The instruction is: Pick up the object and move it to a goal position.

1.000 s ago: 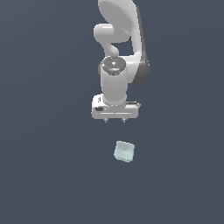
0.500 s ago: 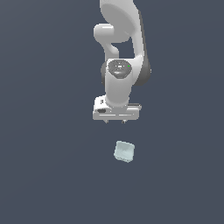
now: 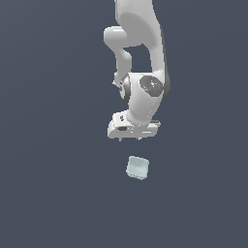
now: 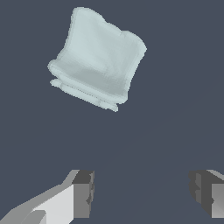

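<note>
— Object: a pale mint block, alone on the dark floor, lying below the gripper in the exterior view and well short of contact.

— And the fingers?

— Spread wide with nothing between them; the wrist view shows the block ahead of their tips, turned askew to them.

— So which step?

— The approach, by my reading. Next comes centring over the block, squaring to its sides, then descending to straddle it.
</note>
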Robot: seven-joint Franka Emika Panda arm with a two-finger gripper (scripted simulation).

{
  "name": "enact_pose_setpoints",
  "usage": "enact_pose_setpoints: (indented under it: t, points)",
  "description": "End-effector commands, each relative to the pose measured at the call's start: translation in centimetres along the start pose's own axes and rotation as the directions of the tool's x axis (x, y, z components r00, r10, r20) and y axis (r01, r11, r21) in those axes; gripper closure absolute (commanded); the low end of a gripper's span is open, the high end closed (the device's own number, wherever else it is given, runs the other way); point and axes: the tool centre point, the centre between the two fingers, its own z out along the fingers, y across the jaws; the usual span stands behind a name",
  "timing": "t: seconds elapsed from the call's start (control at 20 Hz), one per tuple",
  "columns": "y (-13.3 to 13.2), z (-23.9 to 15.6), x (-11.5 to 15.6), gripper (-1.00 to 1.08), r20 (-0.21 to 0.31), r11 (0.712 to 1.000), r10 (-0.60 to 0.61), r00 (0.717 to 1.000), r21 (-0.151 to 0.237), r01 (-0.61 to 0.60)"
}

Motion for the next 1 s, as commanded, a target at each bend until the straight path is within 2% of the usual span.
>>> enact_pose_setpoints:
  t: [0.0, 0.25, 0.45, 0.7, 0.95]
  points:
    - [-0.4, 0.6, 0.4, -0.60, -0.003, 0.998, -0.039, 0.999, -0.054, 0.039]
    - [-1.3, 1.6, 1.3, -0.60, -0.008, 0.979, -0.121, 0.993, -0.164, 0.118]
    - [-2.1, 2.3, 2.1, -0.60, -0.010, 0.951, -0.189, 0.982, -0.251, 0.180]
    - [-3.2, 3.0, 3.2, -0.60, -0.011, 0.899, -0.277, 0.961, -0.357, 0.255]
    - [-4.6, 3.5, 4.3, -0.60, -0.008, 0.828, -0.368, 0.930, -0.458, 0.324]
